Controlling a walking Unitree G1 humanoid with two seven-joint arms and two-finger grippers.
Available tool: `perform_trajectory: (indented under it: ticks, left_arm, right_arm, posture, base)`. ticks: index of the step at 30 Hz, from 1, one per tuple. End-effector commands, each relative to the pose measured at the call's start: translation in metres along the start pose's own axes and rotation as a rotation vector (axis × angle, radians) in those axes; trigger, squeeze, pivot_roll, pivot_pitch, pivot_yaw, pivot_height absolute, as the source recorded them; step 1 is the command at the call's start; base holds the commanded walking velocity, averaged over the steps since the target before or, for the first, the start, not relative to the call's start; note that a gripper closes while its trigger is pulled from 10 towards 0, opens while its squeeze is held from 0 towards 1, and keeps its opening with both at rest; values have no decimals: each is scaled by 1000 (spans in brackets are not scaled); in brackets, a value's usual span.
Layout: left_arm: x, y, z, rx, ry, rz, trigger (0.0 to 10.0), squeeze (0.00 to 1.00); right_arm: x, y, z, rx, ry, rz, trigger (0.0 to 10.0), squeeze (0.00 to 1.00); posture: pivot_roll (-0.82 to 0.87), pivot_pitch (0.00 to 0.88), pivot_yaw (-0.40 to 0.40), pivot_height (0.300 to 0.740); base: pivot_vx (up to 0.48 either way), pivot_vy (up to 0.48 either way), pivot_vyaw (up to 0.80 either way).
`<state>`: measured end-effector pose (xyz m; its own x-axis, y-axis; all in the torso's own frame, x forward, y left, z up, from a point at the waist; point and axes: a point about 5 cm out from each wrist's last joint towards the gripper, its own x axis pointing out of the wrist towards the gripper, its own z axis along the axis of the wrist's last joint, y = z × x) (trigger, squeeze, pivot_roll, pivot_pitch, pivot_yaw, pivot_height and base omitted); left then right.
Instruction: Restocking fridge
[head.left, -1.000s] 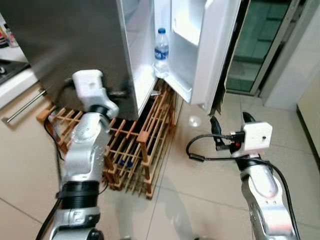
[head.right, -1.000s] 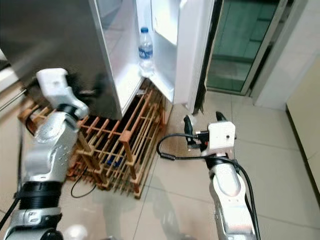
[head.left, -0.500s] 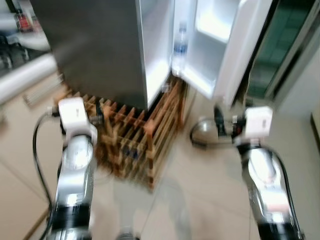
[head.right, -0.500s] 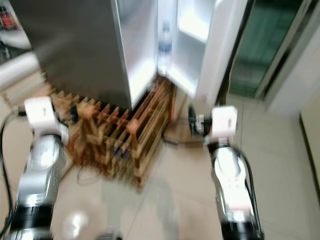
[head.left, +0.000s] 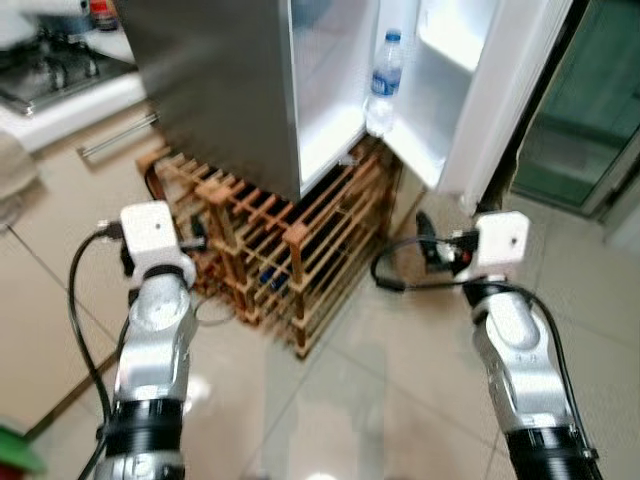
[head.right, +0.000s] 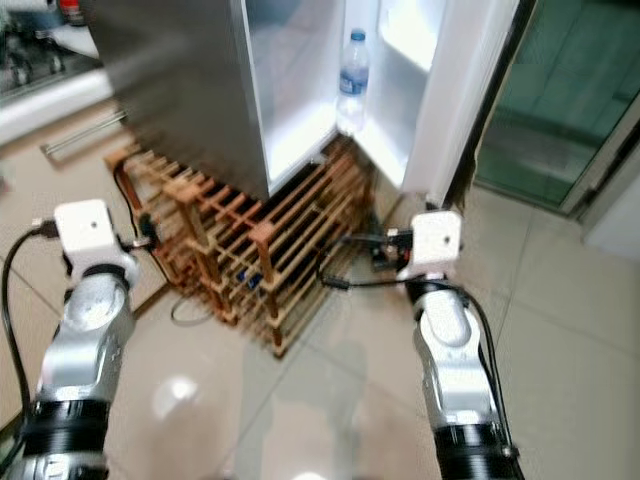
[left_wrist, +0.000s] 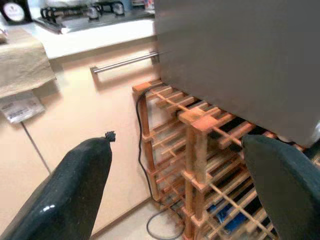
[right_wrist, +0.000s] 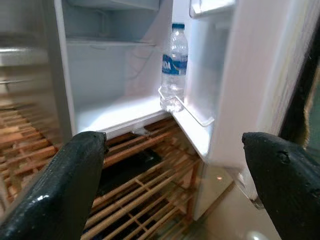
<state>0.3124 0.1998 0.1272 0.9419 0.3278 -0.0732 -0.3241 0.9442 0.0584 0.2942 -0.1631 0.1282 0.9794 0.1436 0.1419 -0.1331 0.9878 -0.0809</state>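
Water bottle (right_wrist: 174, 67) upright in fridge door (right_wrist: 220, 95) shelf, far right | judged light, smooth plastic, likely slippery; best gripped mid-body | left gripper (left_wrist: 175, 185), right gripper (right_wrist: 172, 175) spread, nothing held.

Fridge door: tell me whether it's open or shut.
Open. The fridge door swings outward, exposing the lit interior and a water bottle upright on its lowest shelf.
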Motion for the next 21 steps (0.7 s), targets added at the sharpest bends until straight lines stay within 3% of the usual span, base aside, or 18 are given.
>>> perform_trajectory:
  ticks: [1, 3, 5, 6, 9, 13, 21]
  left_arm:
    - [-1, -10, -4, 21, 29, -43, 10000, 0]
    - [-1, -12, -6, 33, 36, -52, 10000, 0]
    - [-7, -23, 0, 133, -51, -189, 10000, 0]
    - [-8, -21, 2, 140, -69, -191, 10000, 0]
    - [-10, -12, 2, 105, -59, -164, 10000, 0]
    - [-11, -9, 2, 51, -52, -143, 10000, 0]
    - [-8, -8, -1, 46, -23, -125, 10000, 0]
  right_arm:
    - [-1, -2, 2, 19, -13, 2, 10000, 0]
    - [-2, 1, 1, 19, -12, 18, 10000, 0]
    - [-6, 6, -4, 55, 16, 26, 10000, 0]
    - [-7, 6, -6, 79, 26, 22, 10000, 0]
    - [-9, 7, -8, 124, 40, 11, 10000, 0]
    - [-11, 9, -12, 118, 73, 4, 10000, 0]
    - [-13, 4, -15, 102, 89, -34, 10000, 0]
  posture:
    - [-50, 0, 36, 740]
    - [-50, 0, 37, 740]
    - [-51, 0, 37, 740]
    - [-52, 0, 39, 740]
    - [-50, 0, 39, 740]
    - [-47, 0, 38, 740]
    - [-49, 0, 38, 740]
  base:
    - [0, -431, 475]
    - [0, 0, 450]
    - [0, 0, 450]
    - [0, 0, 444]
    - [0, 0, 442]
    - [0, 0, 444]
    - [468, 0, 0]
